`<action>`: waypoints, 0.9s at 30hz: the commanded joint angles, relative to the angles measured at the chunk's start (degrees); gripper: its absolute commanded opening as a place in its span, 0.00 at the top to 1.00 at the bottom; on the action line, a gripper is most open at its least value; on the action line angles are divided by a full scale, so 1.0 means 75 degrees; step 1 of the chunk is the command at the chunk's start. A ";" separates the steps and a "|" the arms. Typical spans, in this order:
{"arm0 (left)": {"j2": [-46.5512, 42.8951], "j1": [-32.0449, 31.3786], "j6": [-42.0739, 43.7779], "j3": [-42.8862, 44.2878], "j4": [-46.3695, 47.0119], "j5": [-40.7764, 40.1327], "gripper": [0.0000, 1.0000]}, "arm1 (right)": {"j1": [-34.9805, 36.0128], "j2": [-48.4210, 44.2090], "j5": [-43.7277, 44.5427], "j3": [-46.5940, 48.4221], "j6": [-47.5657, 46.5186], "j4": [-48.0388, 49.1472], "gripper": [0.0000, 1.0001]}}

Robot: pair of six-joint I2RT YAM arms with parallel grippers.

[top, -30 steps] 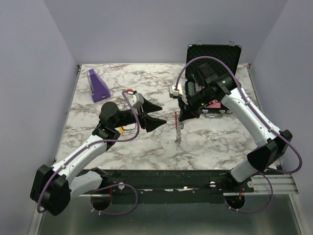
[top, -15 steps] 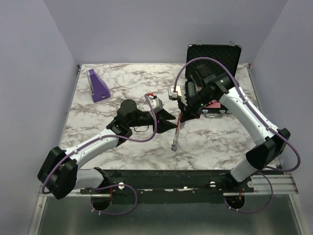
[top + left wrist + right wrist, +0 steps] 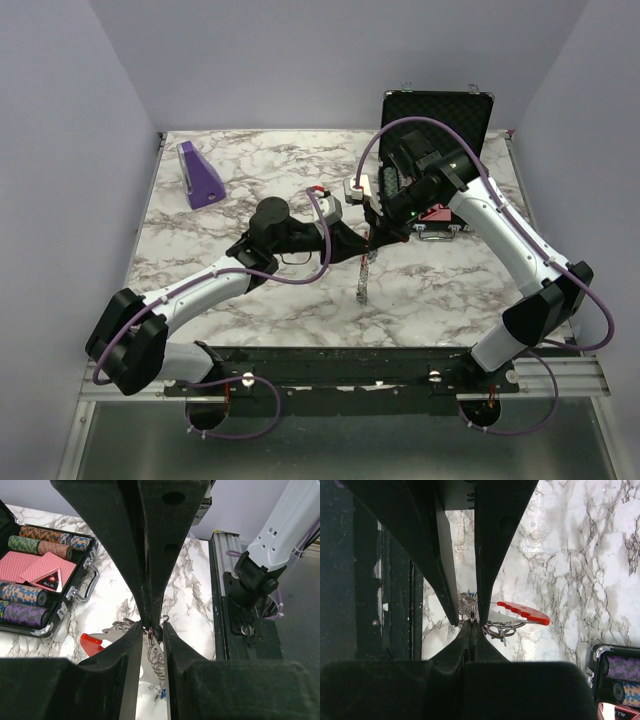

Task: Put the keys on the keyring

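Right wrist view: right claw clenched on the wire of the keyring, which dangles over the worktop; left claw straddles the same wire, jaws narrowly apart; whether it grips, I cannot tell.

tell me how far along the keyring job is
Done: the right gripper holds the red clip and silver wire keyring hanging above the marble table. In hand: the left gripper flanks its ring, not visibly clamped. Left: threading keys; how many are on is unclear.

Near marble passable — open case blocks far right, purple block far left.
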 commanded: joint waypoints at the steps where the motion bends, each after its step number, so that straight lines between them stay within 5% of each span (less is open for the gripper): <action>1: 0.0078 -0.0062 0.0261 0.0259 -0.0273 0.0066 0.71 | 0.0048 0.0060 -0.0062 0.0283 -0.0084 -0.0477 1.00; 17: 0.0160 -0.0062 0.0648 0.0411 -0.0871 0.0241 0.71 | 0.0037 0.0025 -0.0074 0.0283 -0.0084 -0.0477 1.00; 24: 0.0265 -0.0074 0.0660 0.0540 -0.0942 0.0347 0.82 | 0.0048 0.0013 -0.0109 0.0236 -0.0084 -0.0489 1.00; 27: 0.0324 -0.0062 0.0648 0.0587 -0.1023 0.0382 1.00 | 0.0048 0.0002 -0.0121 0.0236 -0.0085 -0.0489 1.00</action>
